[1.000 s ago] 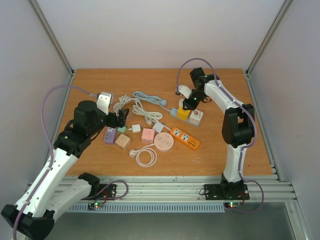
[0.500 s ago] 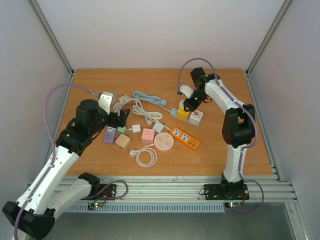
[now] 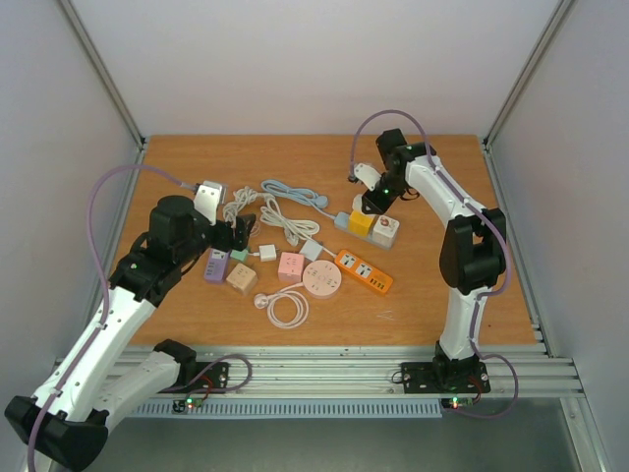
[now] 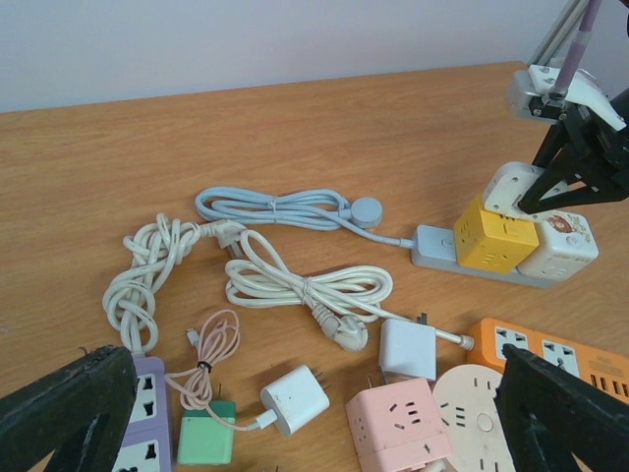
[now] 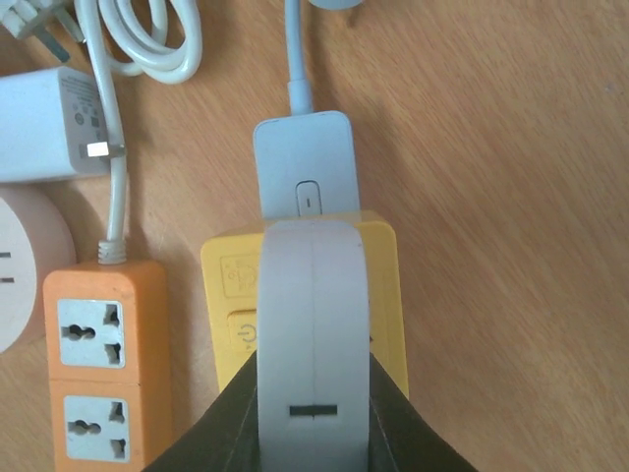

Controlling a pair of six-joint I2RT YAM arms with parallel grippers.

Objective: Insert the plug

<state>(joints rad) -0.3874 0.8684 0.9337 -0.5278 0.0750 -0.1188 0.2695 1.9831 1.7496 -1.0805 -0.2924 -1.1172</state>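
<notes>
2 claws in the shot. Right claw (image 5: 313, 428) is pinching the white plug (image 5: 313, 305) right over the yellow cube socket (image 5: 385, 285), out around 1 o'clock on the surface (image 3: 197, 157). Can't tell if it's seated. Left claw (image 4: 314, 413) hangs spread wide by the purple strip (image 3: 215, 265), around 9 o'clock.

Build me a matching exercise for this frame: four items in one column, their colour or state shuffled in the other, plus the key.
Column one:
1. left gripper
2. right gripper
3. cube socket under the right gripper
4. long power strip

Column two:
A. orange
B. shut on the white plug
C. yellow
D. open, holding nothing

Pairs: 1-D, 2-B, 3-C, 4-A
</notes>
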